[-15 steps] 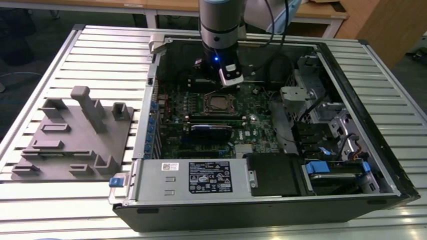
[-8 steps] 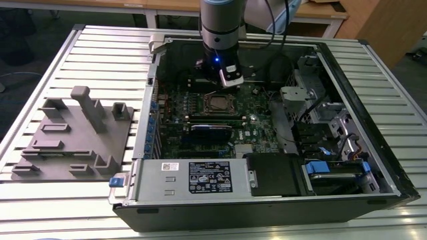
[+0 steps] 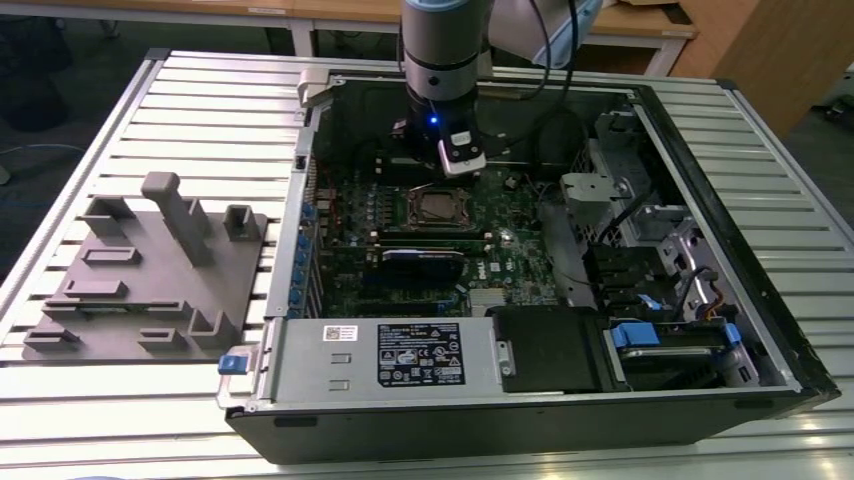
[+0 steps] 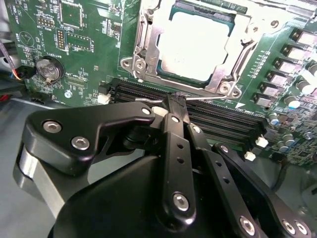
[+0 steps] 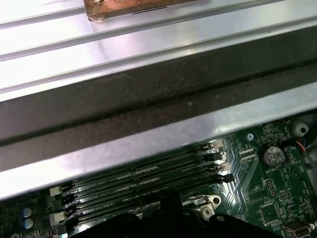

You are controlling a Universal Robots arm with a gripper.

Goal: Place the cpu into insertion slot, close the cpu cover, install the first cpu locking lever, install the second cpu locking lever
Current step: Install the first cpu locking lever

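The claw [image 4: 176,101] is closed, its tips touching a thin lever [image 4: 210,98]; whether it pinches the wire is unclear. Just beyond, the cover [image 4: 147,47] lies shut over the seated cpu [image 4: 194,43]. Lever locking seems underway, and it likely needs a steady latching push.

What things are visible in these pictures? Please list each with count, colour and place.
table: one, silver, slatted, under everything.
computer case: one, black, open, on table.
fixture tray: one, grey, exterior view's left of case.
power supply: one, grey, case's near end.
motherboard: one, green, inside case.
cpu cover: one, silver, on motherboard.
cpu: one, silver-grey, within cover's cut-out.
coin battery: one, silver, on motherboard.
arm: one, grey, above case.
hand: one, black, beside cpu cover.
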